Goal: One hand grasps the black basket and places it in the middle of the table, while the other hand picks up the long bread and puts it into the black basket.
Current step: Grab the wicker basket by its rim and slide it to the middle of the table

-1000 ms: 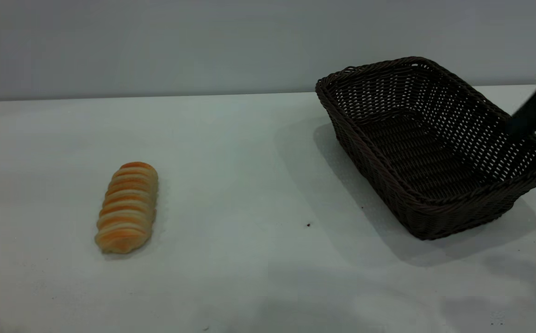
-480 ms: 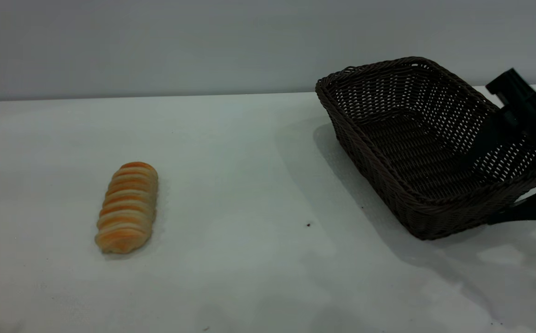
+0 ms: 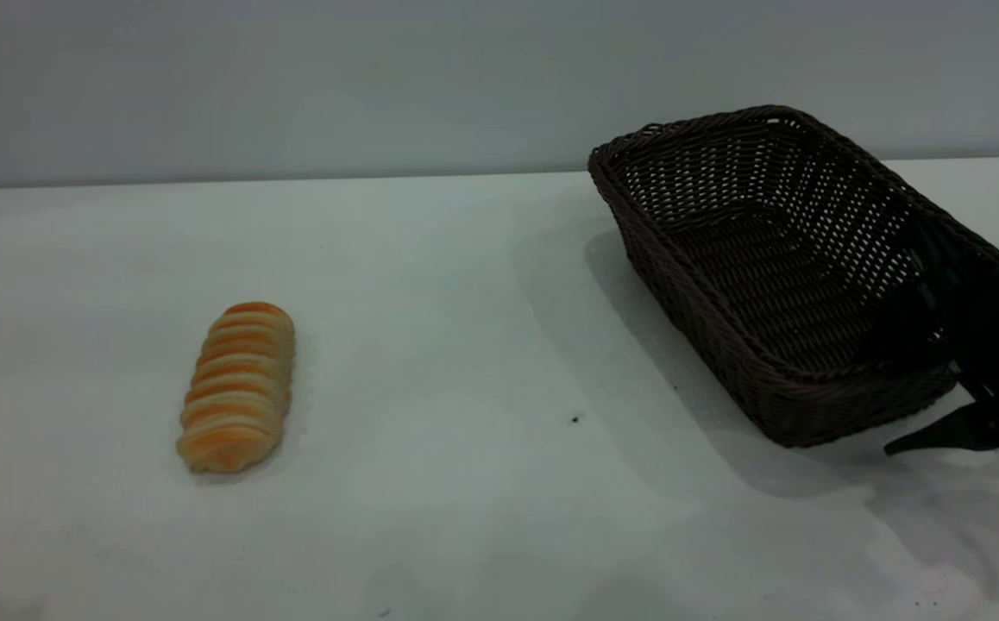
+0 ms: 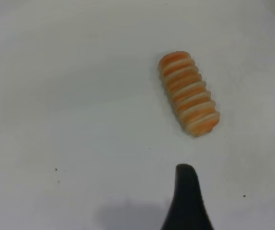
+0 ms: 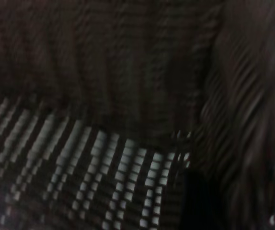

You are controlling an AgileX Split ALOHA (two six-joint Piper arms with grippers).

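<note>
The long bread lies on the white table at the left, and also shows in the left wrist view. The black basket stands at the right. My right gripper is open and straddles the basket's near right wall: one finger is inside and the other is outside, low over the table. The right wrist view shows the woven wall very close. My left gripper is open above the table, a short way from the bread; only one finger shows.
A plain grey wall runs behind the table. A few tiny dark specks lie on the tabletop between the bread and the basket.
My right gripper has come down at the basket's right end, and its fingers now straddle the wall. The basket and the bread have not moved.
</note>
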